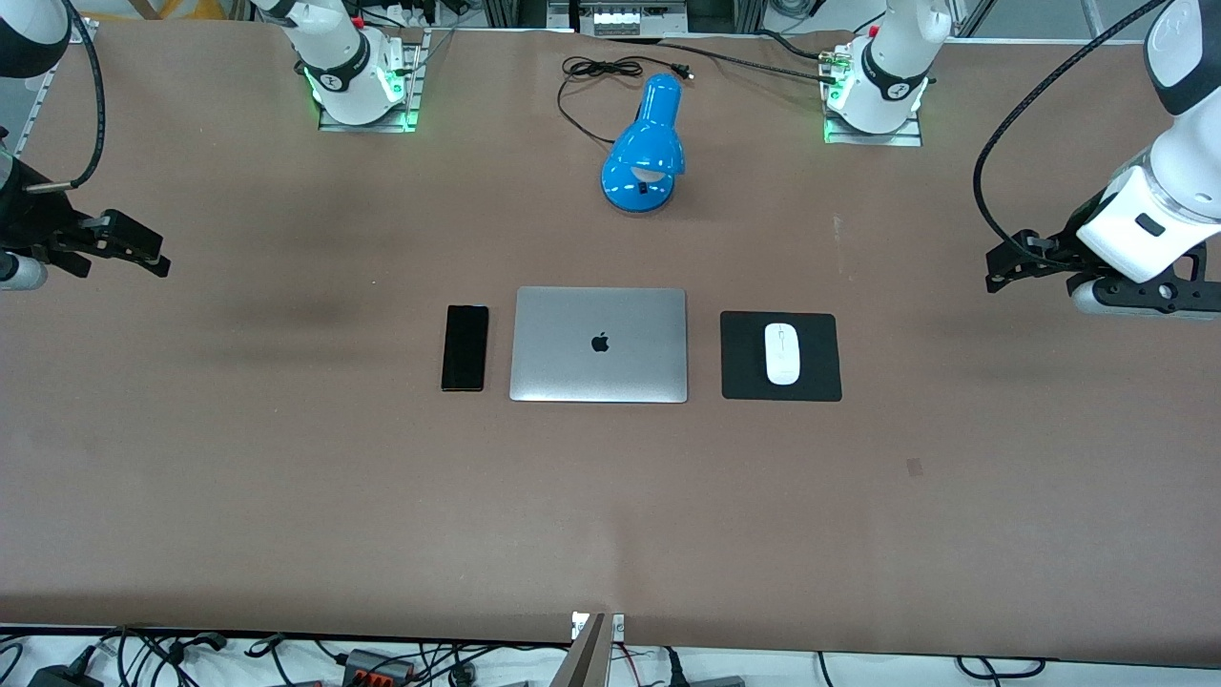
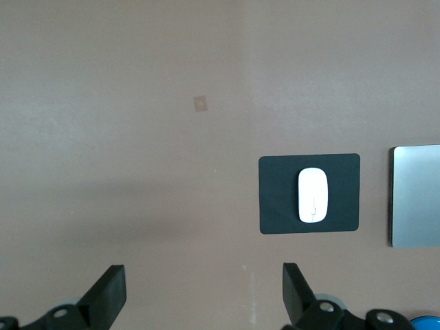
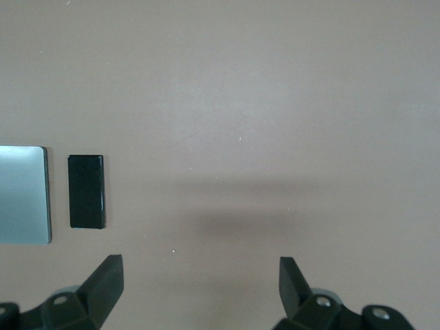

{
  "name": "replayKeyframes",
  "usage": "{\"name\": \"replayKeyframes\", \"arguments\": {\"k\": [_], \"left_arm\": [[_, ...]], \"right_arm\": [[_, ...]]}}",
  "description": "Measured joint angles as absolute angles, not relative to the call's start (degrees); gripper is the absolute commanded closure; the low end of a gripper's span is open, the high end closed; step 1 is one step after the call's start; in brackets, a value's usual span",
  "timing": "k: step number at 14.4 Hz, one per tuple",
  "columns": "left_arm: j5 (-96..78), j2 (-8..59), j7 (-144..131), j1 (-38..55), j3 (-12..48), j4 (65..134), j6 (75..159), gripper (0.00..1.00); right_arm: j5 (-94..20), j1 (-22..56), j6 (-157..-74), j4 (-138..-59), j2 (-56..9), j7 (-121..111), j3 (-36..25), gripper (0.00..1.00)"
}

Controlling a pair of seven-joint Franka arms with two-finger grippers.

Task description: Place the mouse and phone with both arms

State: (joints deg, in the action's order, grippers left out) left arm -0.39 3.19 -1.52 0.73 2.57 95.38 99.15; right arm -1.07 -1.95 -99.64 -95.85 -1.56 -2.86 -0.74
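The white mouse [image 1: 782,353] [image 2: 313,195] lies on a black mouse pad [image 1: 742,358] [image 2: 275,199], beside the silver laptop [image 1: 599,344] toward the left arm's end of the table. The black phone [image 1: 465,347] [image 3: 86,191] lies flat on the table, beside the laptop toward the right arm's end. My left gripper [image 1: 1009,260] [image 2: 204,289] hangs open and empty over bare table at its own end, well apart from the mouse. My right gripper [image 1: 143,246] [image 3: 201,282] is open and empty over bare table at its end, apart from the phone.
A blue desk lamp [image 1: 646,148] with a black cable [image 1: 582,72] stands between the two arm bases, farther from the front camera than the laptop. The brown table [image 1: 610,506] stretches wide nearer the camera. The laptop's edge [image 2: 416,196] [image 3: 24,194] shows in both wrist views.
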Motion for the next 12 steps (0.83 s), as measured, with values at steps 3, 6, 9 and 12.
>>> {"name": "replayKeyframes", "arguments": {"k": [3, 6, 9, 12], "left_arm": [[-0.39, 3.19, -1.52, 0.73, 2.57, 95.38, 99.06, 0.00], [-0.40, 3.19, -1.52, 0.74, 2.58, 95.38, 99.04, 0.00], [-0.39, 3.19, -1.52, 0.74, 2.58, 95.38, 99.03, 0.00], [-0.40, 3.19, -1.52, 0.74, 2.59, 95.38, 99.00, 0.00]], "right_arm": [[-1.02, -1.88, -99.41, -95.86, -1.56, -3.14, -1.21, 0.00], [-1.01, -1.79, -98.89, -95.86, -1.56, -3.14, -1.23, 0.00], [-1.01, -1.58, -98.75, -96.01, -1.56, -3.14, -1.24, 0.00], [-0.53, -1.47, -98.75, -96.04, -1.56, -3.14, -1.27, 0.00]]}}
